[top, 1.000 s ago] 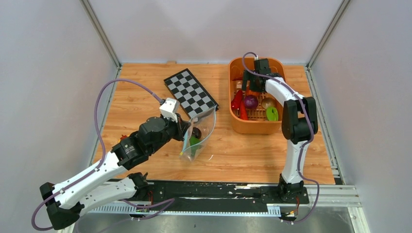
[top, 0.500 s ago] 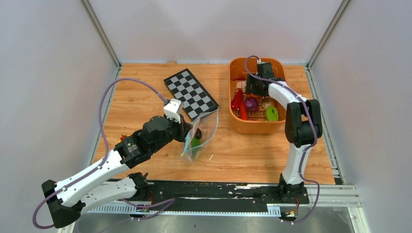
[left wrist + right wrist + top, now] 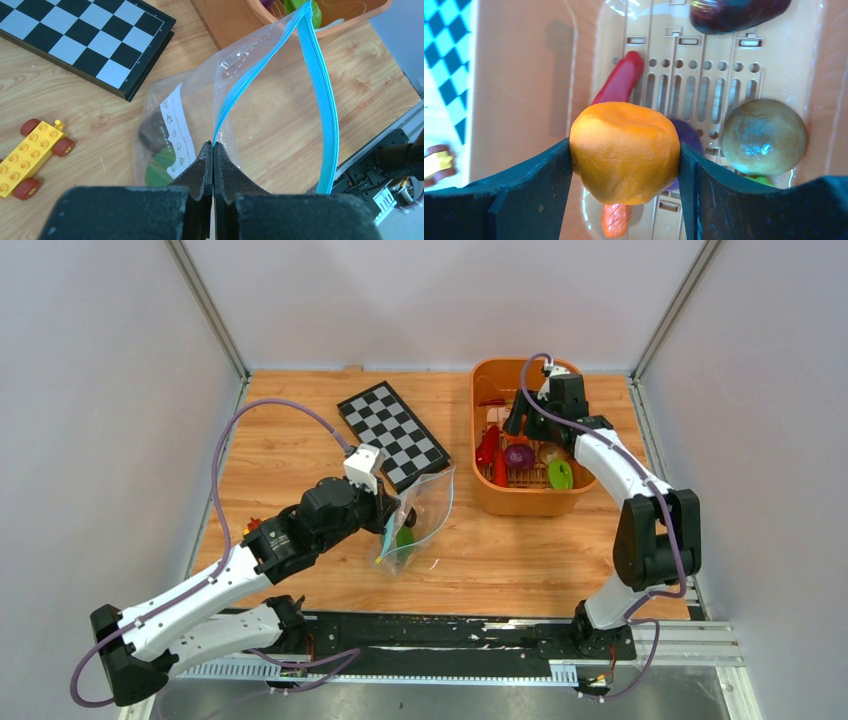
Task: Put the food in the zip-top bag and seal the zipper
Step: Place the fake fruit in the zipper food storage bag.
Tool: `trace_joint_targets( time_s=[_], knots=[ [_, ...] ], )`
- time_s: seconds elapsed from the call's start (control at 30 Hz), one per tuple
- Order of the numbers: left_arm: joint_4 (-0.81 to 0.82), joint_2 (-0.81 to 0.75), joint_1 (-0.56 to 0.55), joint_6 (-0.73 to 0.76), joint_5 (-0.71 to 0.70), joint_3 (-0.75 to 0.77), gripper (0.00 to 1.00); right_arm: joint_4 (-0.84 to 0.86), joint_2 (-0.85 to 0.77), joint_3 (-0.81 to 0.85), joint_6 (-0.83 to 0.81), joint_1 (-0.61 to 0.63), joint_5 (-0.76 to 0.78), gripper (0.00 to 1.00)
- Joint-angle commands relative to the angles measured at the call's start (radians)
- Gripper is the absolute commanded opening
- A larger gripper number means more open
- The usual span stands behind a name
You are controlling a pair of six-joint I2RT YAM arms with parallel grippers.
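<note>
Two pincers: the left pincer (image 3: 213,150) and the right pincer (image 3: 625,150). One clear bag (image 3: 250,75), one blue zipper (image 3: 320,100), one orange basket (image 3: 525,505), one chessboard (image 3: 392,432), one yellow toy car (image 3: 35,155). Two bits of food inside the bag: a dark piece (image 3: 149,135) and a green piece (image 3: 157,172). One orange fruit (image 3: 624,130) in the air. At least six more down in the basket: red piece (image 3: 621,80), dark purple piece (image 3: 734,12), olive-brown ball (image 3: 764,137), purple piece (image 3: 686,137), small orange piece (image 3: 616,220), green sliver (image 3: 759,177).

Wooden table (image 3: 300,430), pale grey walls (image 3: 100,440) on three sides. Basket at 1 o'clock on the table, chessboard at 11 o'clock, bag near the middle toward 7 o'clock, toy car at 8 o'clock by the edge.

For the left pincer: fingers pressed together, pinching the bag partway along one side of the zipper, the mouth gaping. For the right pincer: over the basket, spread wide yet clamped on the orange fruit, one finger against each side.
</note>
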Motion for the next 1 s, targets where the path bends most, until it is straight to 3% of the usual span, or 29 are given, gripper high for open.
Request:
trace_joint_targets(
  time_s=[0.0,0.63,0.83,0.97],
  knots=[
    [0.020,0.002,0.001,-0.008,0.010,0.034,0.00,0.079,-0.108,-0.030,0.048,-0.004,-0.105,0.52],
    [0.014,0.027,0.001,-0.063,-0.029,0.031,0.00,0.364,-0.554,-0.360,0.197,0.006,-0.599,0.53],
    [0.026,0.050,0.001,-0.091,0.007,0.030,0.00,0.357,-0.670,-0.384,0.178,0.034,-0.690,0.53],
    [0.053,0.073,0.002,-0.111,0.057,0.031,0.00,0.261,-0.700,-0.342,0.075,0.169,-0.687,0.53]
  ],
)
